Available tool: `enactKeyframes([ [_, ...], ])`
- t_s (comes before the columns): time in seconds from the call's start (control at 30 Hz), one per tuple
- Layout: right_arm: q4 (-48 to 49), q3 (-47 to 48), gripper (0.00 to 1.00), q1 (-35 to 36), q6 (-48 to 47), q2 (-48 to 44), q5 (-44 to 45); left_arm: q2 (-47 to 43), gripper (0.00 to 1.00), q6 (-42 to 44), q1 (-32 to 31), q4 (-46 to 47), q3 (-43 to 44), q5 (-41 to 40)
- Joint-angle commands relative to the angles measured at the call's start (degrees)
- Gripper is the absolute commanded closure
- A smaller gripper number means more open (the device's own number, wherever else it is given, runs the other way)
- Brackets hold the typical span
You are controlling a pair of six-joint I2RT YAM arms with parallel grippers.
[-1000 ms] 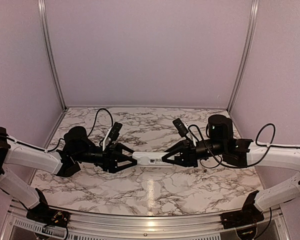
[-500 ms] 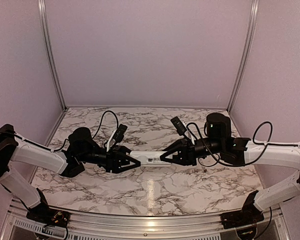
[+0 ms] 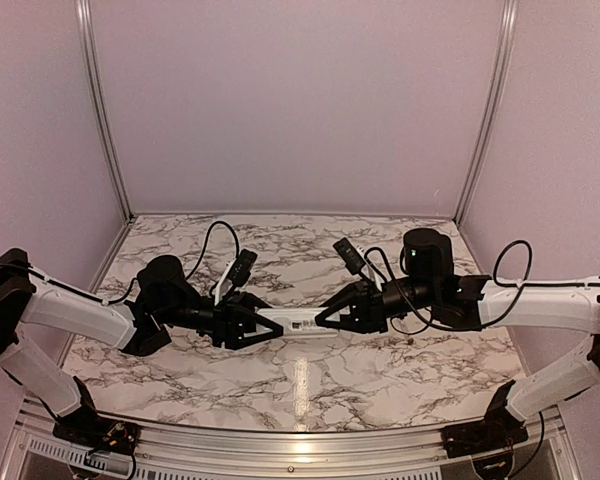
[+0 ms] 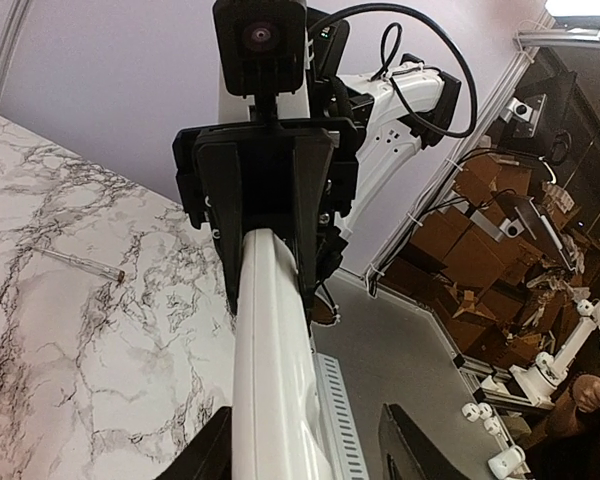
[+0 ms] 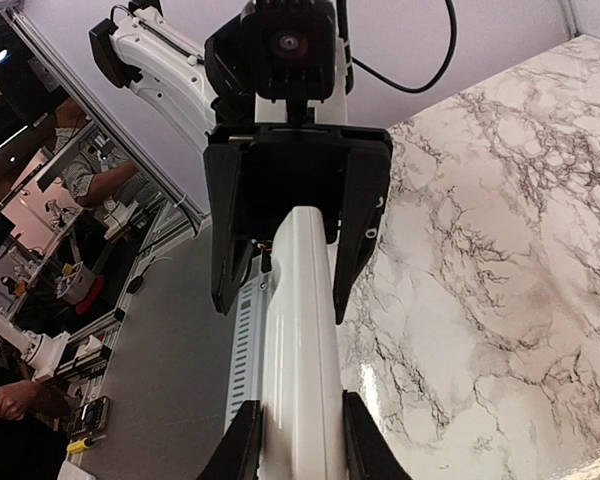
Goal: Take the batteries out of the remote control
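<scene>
The slim white remote control (image 3: 298, 322) hangs level above the middle of the marble table, bridging my two grippers. My right gripper (image 3: 318, 320) is shut on its right end; in the right wrist view both fingers press the remote's (image 5: 300, 300) sides at the gripper (image 5: 300, 400). My left gripper (image 3: 278, 326) surrounds the left end. In the left wrist view the remote (image 4: 270, 330) lies against the left finger (image 4: 205, 460), and a gap separates it from the right finger (image 4: 410, 445), so this gripper (image 4: 302, 412) is open. The batteries are hidden.
A thin pale strip (image 4: 80, 263) lies on the marble table (image 3: 310, 390). Purple walls with aluminium posts close the back and sides, and a metal rail (image 3: 300, 440) runs along the front edge between the arm bases.
The left jaws have narrowed around the remote's left end and the left wrist has shifted slightly. The right gripper has shifted the remote slightly left, still holding it.
</scene>
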Motion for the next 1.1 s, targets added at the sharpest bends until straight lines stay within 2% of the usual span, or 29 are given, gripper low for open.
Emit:
enactKeyframes([
  [0.0,1.39,3.33,1.0,-0.41,-0.07,0.21,-1.26,0.41,0.51,1.76,-0.93,-0.25,1.69,0.97],
  [0.27,1.16,3.36,1.0,-0.4,0.15,0.17,-1.76,0.23,0.62,2.51,-1.73,-0.69,1.89,0.68],
  [0.37,0.71,3.42,1.0,-0.41,0.05,0.21,-2.1,-0.03,0.62,2.55,-1.79,-0.75,1.69,0.59],
  [0.57,0.78,3.38,1.0,-0.41,0.16,0.54,-2.31,-0.21,0.51,2.72,-1.76,-0.65,1.57,0.17],
  [0.93,0.72,3.51,1.0,-0.41,0.2,1.07,-3.14,-0.34,0.52,3.33,-1.74,-1.31,1.44,-1.41],
  [1.07,0.79,3.68,1.0,-0.41,0.32,1.33,-3.35,-0.04,0.65,3.71,-1.74,-2.02,1.74,-1.88],
])
